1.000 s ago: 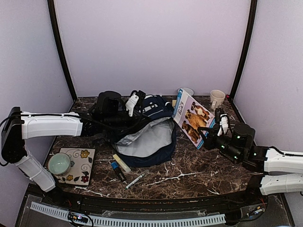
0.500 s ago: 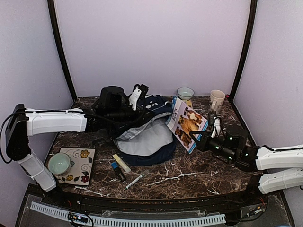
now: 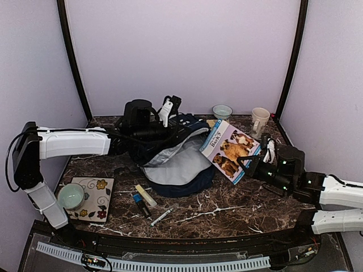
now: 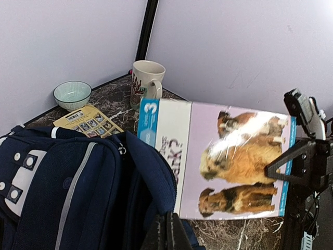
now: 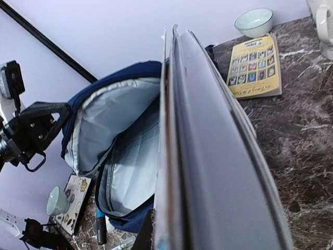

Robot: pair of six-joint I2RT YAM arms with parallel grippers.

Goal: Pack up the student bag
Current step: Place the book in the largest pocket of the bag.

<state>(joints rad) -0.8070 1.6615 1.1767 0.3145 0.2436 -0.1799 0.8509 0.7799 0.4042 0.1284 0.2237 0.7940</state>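
The student bag (image 3: 184,186), navy with a pale grey lining, lies open mid-table. My left gripper (image 3: 180,123) is shut on its upper flap and holds the mouth open; in the left wrist view the fingers (image 4: 167,232) pinch the navy edge of the bag (image 4: 67,192). My right gripper (image 3: 248,164) is shut on the middle of one edge of a dog-cover book (image 3: 229,148), tilted in the air just right of the bag's opening. The right wrist view runs along the book's edge (image 5: 208,156), gripper (image 5: 160,235) at its base, with the bag's grey lining (image 5: 119,120) beyond.
A white mug (image 3: 260,119), a pale bowl (image 3: 222,111) and a yellow booklet (image 4: 88,121) sit at the back right. Front left are a floral pad (image 3: 97,195) with a green cup (image 3: 71,196), markers (image 3: 143,198) and a pen (image 3: 162,215).
My left gripper has moved right and back, lifting the bag's flap higher. The book swung toward the bag, and its cover now faces more upward.
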